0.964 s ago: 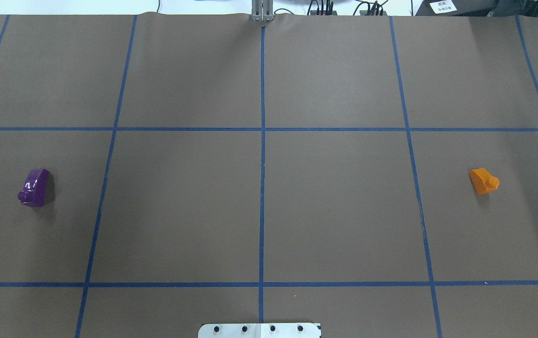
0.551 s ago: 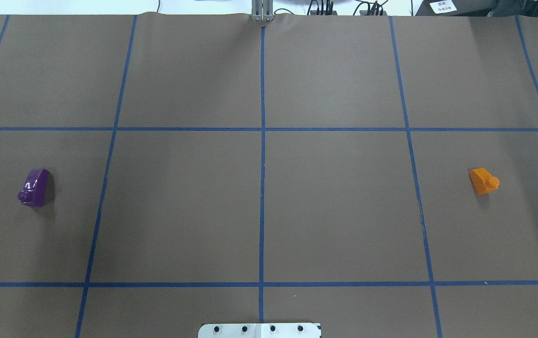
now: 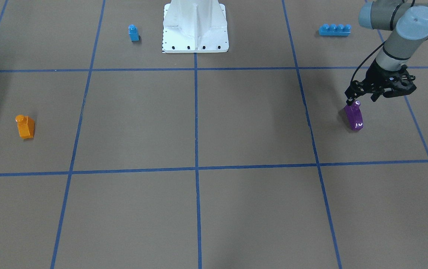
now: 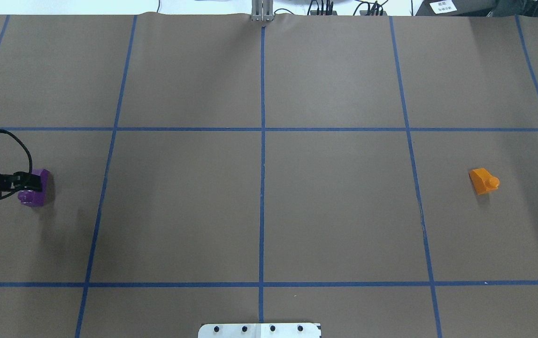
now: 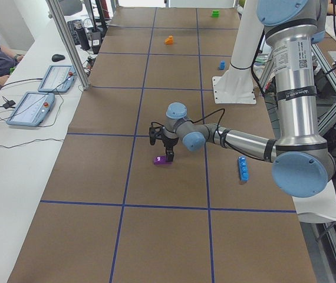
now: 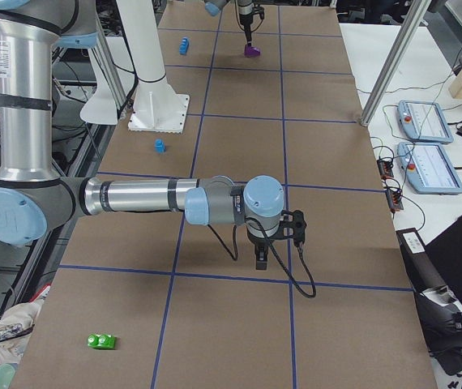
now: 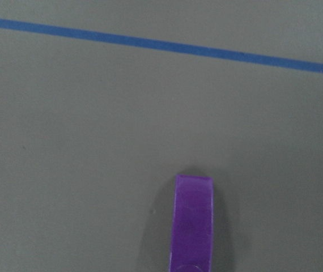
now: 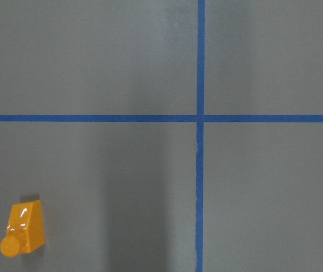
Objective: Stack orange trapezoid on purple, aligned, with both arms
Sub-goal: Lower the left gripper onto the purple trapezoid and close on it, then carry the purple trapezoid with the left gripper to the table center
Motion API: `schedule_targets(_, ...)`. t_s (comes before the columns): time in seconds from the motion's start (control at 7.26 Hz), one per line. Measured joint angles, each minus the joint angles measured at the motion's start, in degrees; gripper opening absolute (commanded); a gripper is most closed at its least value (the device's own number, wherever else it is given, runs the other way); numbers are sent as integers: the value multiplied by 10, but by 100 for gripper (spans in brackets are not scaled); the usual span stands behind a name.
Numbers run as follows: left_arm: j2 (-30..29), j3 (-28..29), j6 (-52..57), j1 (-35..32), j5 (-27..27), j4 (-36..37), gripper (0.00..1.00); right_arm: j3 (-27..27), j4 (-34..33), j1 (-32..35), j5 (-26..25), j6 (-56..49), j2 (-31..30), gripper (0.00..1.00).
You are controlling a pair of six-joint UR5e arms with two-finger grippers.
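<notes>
Nothing was stacked: left gripper, jaws wide, hovered at purple; orange trapezoid lay untouched at overhead 3 o'clock; right gripper state: couldn't tell.

Tabletop: brown paper cover, blue tape lines laid in a grid, paper slightly wrinkled at the far edge. Aluminium post stands at the middle of the far edge, with black cables just beyond that edge, toward the right corner. White bench runs along the far edge and carries two grey screen pendants and a black mouse. Light is even and diffuse, shadows soft.
</notes>
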Motion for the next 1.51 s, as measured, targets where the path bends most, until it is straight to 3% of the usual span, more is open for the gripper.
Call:
schedule_targets(0.14,-15,20,-1,11,5,-1,98,0,0,-1,3,0,1,100)
schedule_targets(0.28,-28,39,0,16,9,-1,84,0,-1,-2,5,0,1,100)
schedule_targets(0.41,-35,51,4,18,11,-2,52,0,-1,-3,5,1,2,100)
schedule_targets(0.55,-37,57,11,18,12,-2,10,0,-1,-3,7,1,3,100)
schedule_targets(0.69,-35,59,21,18,12,-2,0,1,-1,-4,10,1,3,100)
schedule_targets(1.24,-35,29,33,16,0,17,0,2,-1,-4,14,1,3,100)
schedule_targets(1.51,-77,-21,36,18,-10,87,0,5,-1,-4,15,1,4,100)
